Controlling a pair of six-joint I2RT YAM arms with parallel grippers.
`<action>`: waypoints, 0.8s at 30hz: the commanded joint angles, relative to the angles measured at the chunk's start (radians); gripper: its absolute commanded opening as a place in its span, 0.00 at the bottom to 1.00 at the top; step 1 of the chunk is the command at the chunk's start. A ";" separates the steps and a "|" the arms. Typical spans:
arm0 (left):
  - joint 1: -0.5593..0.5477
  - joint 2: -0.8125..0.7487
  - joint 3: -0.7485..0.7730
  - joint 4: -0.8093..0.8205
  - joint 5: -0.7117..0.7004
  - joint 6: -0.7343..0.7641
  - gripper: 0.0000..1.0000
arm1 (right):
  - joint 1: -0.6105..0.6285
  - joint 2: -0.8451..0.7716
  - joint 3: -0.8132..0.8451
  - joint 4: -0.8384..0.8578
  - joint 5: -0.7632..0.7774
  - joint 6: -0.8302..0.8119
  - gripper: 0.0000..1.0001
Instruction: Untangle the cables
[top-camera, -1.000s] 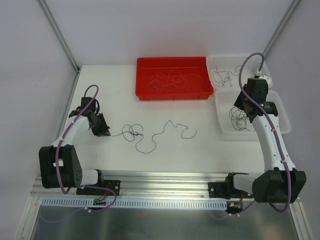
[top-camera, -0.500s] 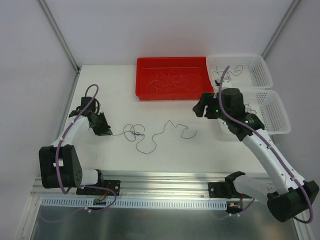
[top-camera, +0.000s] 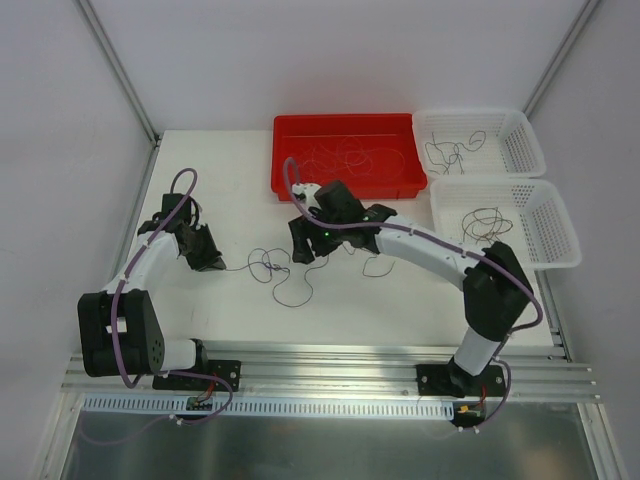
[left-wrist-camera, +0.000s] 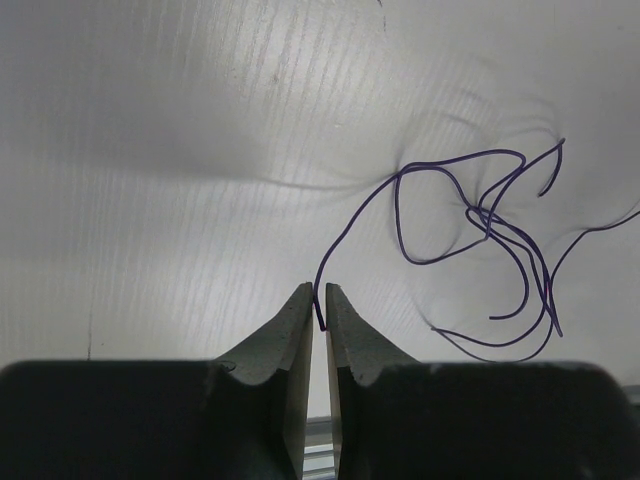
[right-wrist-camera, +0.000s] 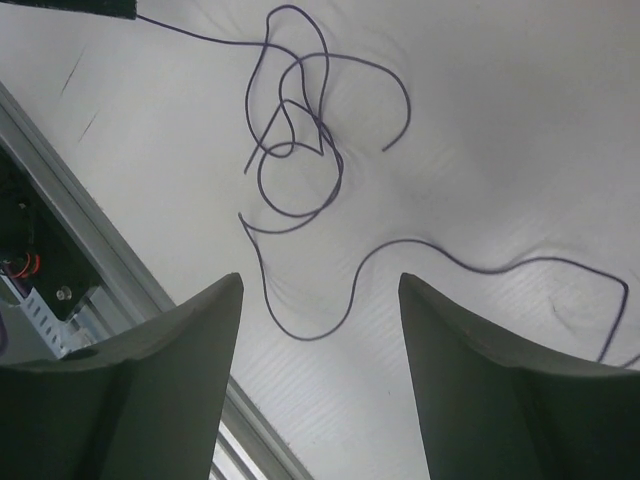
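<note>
Cables lie in a loose knot on the white table. Left gripper is clamped on one purple end, likely anchoring it, while the right gripper hovers with jaws apart above the knot.

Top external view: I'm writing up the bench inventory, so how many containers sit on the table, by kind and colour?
Red rectangular plastic tray: 1
White plastic mesh baskets: 2
Total: 3 containers
</note>
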 joint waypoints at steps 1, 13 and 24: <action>0.001 -0.015 0.010 0.007 0.029 0.001 0.09 | 0.036 0.081 0.113 0.042 -0.026 -0.060 0.67; 0.001 -0.018 0.012 0.005 0.022 0.001 0.08 | 0.086 0.304 0.225 0.061 -0.090 -0.077 0.52; 0.001 -0.033 0.008 -0.004 -0.078 0.004 0.00 | 0.034 -0.111 0.049 0.030 0.119 -0.113 0.01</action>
